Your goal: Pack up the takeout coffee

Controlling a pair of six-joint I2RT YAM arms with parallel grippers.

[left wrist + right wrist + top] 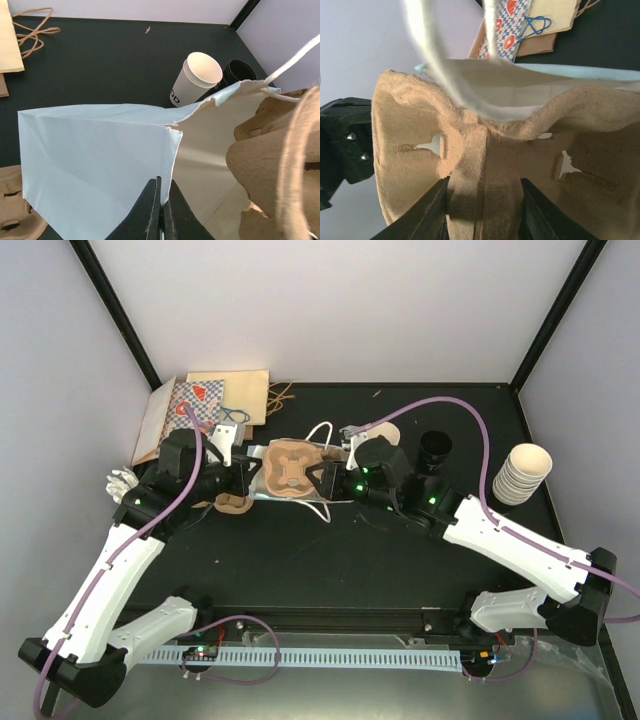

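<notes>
A light blue paper bag [95, 155] stands upright with its mouth held open. My left gripper [162, 182] is shut on the bag's torn top edge. A brown cardboard cup carrier [290, 468] sits partly inside the mouth, under the white handle [427, 45]. My right gripper [482, 182] is closed on the carrier's middle ridge [485, 165], from the right of the bag [325, 476]. A cream-white paper coffee cup [192, 80] with no lid stands just behind the bag [385, 434]. No cups are in the carrier.
A stack of black lids [437, 447] stands beside the cup, and a stack of cream cups [522, 472] is at the right edge. Patterned and tan paper bags [215, 400] lie back left. Another carrier piece [235, 503] rests by the left gripper.
</notes>
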